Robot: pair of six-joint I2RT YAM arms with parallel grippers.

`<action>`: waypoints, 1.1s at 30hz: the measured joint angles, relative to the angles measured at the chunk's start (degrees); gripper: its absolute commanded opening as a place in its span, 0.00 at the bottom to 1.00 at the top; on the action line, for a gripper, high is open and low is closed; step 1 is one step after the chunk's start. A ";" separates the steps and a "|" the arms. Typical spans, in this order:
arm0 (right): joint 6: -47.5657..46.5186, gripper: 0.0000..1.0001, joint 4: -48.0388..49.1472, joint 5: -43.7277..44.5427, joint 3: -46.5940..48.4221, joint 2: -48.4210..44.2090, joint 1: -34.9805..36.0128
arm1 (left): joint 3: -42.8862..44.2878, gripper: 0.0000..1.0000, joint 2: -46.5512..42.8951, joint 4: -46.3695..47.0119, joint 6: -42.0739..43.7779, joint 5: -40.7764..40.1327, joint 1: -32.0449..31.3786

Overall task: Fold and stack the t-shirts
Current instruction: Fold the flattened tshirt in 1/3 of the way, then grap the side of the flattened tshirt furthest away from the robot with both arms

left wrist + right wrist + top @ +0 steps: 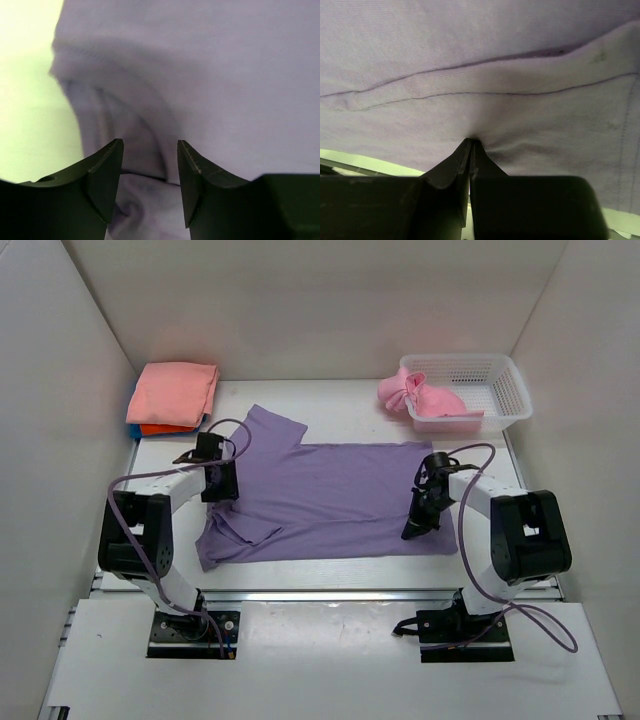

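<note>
A lavender-purple t-shirt (340,500) lies spread flat in the middle of the table, its lower left part folded over. My left gripper (222,485) hovers at the shirt's left edge. In the left wrist view it (150,170) is open, with a rumpled fold of the t-shirt (225,75) just beyond the fingertips. My right gripper (412,530) rests on the shirt's right end. In the right wrist view it (471,142) is shut, and the cloth (470,60) puckers around its tips. A folded salmon-pink t-shirt (175,390) tops an orange one (165,428) and a blue one (134,403).
A white mesh basket (500,390) stands at the back right, with a crumpled light pink t-shirt (430,398) hanging over its left rim. White walls close in the table on the left, back and right.
</note>
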 measured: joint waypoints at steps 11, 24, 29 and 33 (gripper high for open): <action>-4.09 0.40 8.90 4.57 4.66 -12.20 2.62 | 24.63 0.64 4.59 7.21 0.00 11.65 0.28; -7.87 0.44 23.50 9.40 5.66 -17.05 -5.22 | 55.60 0.70 41.72 1.42 1.95 10.45 2.03; -7.89 0.48 24.22 10.12 5.66 -11.89 -5.99 | 55.36 0.73 41.44 1.20 2.97 8.35 2.16; -7.69 0.50 24.81 10.56 5.81 -7.37 -6.29 | 54.82 0.76 41.20 -0.04 3.93 7.06 2.14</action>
